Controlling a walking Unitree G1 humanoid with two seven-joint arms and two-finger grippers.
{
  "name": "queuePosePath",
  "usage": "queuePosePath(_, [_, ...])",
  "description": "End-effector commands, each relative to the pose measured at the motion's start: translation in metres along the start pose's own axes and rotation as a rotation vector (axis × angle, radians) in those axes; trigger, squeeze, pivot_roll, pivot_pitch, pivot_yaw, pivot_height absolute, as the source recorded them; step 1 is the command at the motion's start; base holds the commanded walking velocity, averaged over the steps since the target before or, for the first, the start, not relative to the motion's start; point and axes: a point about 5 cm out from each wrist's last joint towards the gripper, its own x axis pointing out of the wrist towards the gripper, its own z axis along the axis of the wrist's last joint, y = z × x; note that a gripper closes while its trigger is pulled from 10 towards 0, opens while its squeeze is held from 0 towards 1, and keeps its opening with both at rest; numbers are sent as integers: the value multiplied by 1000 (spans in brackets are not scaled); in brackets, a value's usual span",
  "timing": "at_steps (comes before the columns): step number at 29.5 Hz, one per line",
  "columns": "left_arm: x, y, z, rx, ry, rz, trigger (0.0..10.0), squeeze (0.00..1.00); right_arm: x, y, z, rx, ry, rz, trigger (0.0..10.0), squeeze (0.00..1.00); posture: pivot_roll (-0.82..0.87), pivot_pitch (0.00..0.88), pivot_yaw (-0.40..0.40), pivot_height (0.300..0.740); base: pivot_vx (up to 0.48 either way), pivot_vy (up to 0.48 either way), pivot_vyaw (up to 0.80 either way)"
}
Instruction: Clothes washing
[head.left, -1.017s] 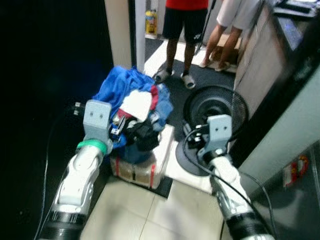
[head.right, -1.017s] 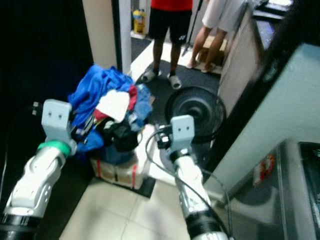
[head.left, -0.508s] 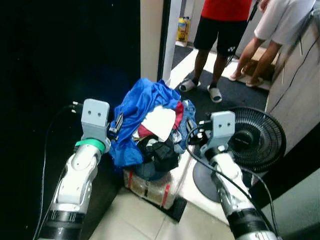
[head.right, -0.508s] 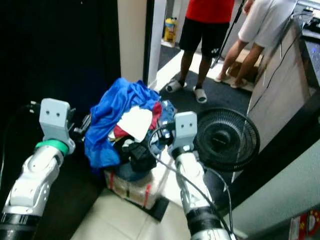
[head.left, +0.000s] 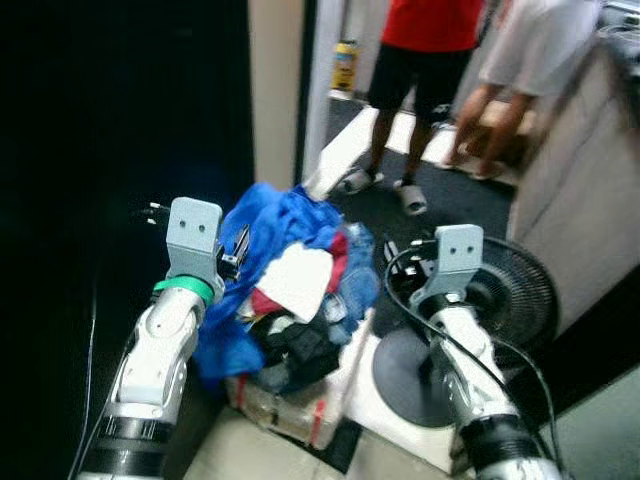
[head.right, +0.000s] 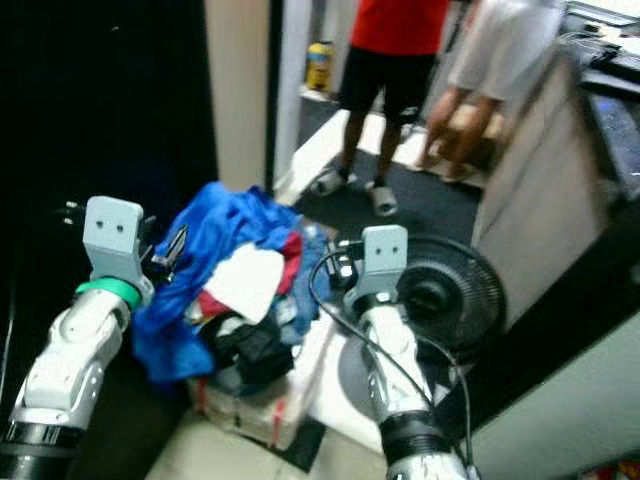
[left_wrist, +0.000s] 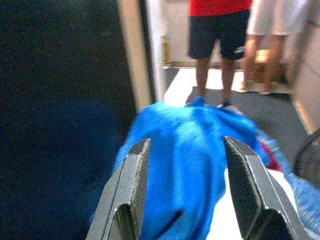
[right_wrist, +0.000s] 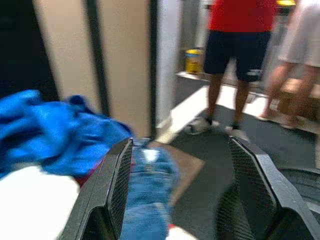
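the camera and both grippers moved; both the left gripper (left_wrist: 182, 190) and right gripper (right_wrist: 177, 187) hovered wide open, empty, near the clothes pile (head.left: 290, 290), nothing grasped yet.

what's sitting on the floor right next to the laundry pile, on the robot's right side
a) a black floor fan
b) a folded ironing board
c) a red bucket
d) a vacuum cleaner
a: a black floor fan with a round grille stands on the floor just right of the laundry pile, behind the right arm.
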Motion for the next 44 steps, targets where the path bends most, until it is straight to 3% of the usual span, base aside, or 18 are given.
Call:
queuePosePath(1, [-1,1,-6,-6,22,3,10000,0,-3,1,-6,-1,20,-4,10000,0,79,19,12,740,315,0,0])
queuePosePath(9, [-2,-1,-5,-16,21,-7,10000,0,-3,3,-3,-19,5,17,10000,0,80,24,12,740,0,0,0])
queuePosePath(19, [-8,6,-28,-5,130,23,10000,0,-3,14,-5,-41,2,65,10000,0,86,30,11,740,0,0,0])
queuePosePath(23, [-11,8,-39,60,196,6,10000,0,-3,18,-5,-46,-2,86,10000,0,95,53,-2,740,0,0,0])
queuePosePath(31, [-9,8,-34,65,175,36,10000,0,1,22,-1,-62,-12,110,10000,0,100,59,-22,740,0,0,0])
queuePosePath(37, [-10,11,-26,39,123,69,10000,0,8,33,7,-32,-43,155,10000,0,114,59,-35,740,0,0,0])
queuePosePath(44, [-9,11,-17,30,83,66,10000,0,9,31,9,-7,-46,132,10000,0,115,57,-31,740,0,0,0])
